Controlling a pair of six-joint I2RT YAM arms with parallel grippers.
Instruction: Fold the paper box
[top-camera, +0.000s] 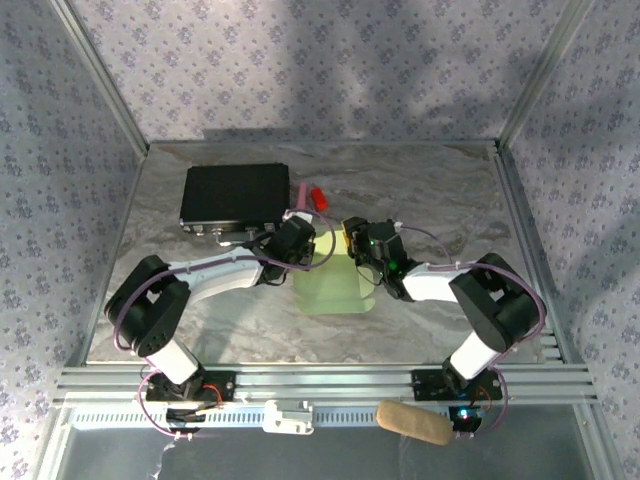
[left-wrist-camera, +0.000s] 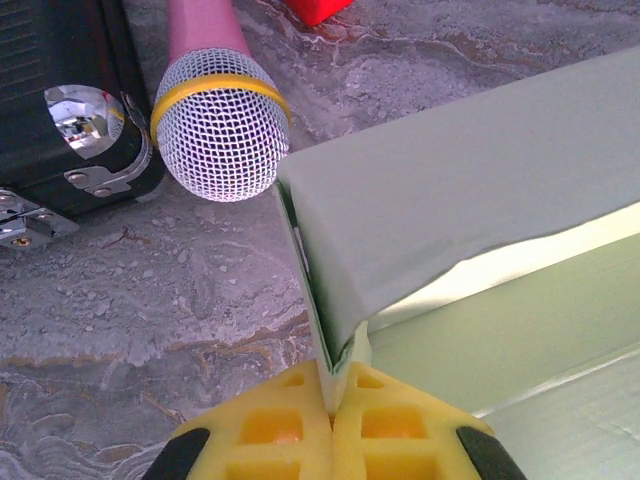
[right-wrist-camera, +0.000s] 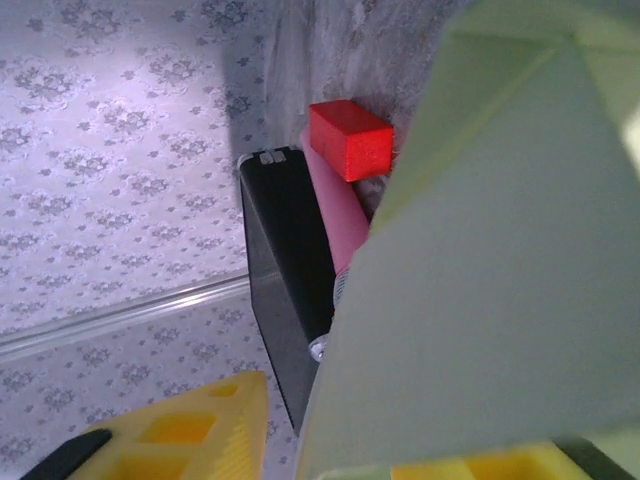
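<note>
The paper box (top-camera: 333, 285) is pale green card lying mid-table between the two arms, with one panel raised. My left gripper (top-camera: 308, 258) is at its far left corner. In the left wrist view the left gripper (left-wrist-camera: 333, 395) is shut on the paper box (left-wrist-camera: 480, 180), its yellow pads pinching the folded corner edge. My right gripper (top-camera: 352, 250) is at the box's far right edge. In the right wrist view the right gripper (right-wrist-camera: 340, 440) stands open: one yellow finger (right-wrist-camera: 190, 435) is clear of the card, and a raised flap of the paper box (right-wrist-camera: 500, 280) lies over the other.
A black rectangular box (top-camera: 235, 195) sits at the back left. A pink microphone (left-wrist-camera: 220, 130) with a mesh head lies just beyond the left gripper, and a red block (top-camera: 319, 197) lies just to the right of it. A tan cylinder (top-camera: 412, 422) rests on the front ledge.
</note>
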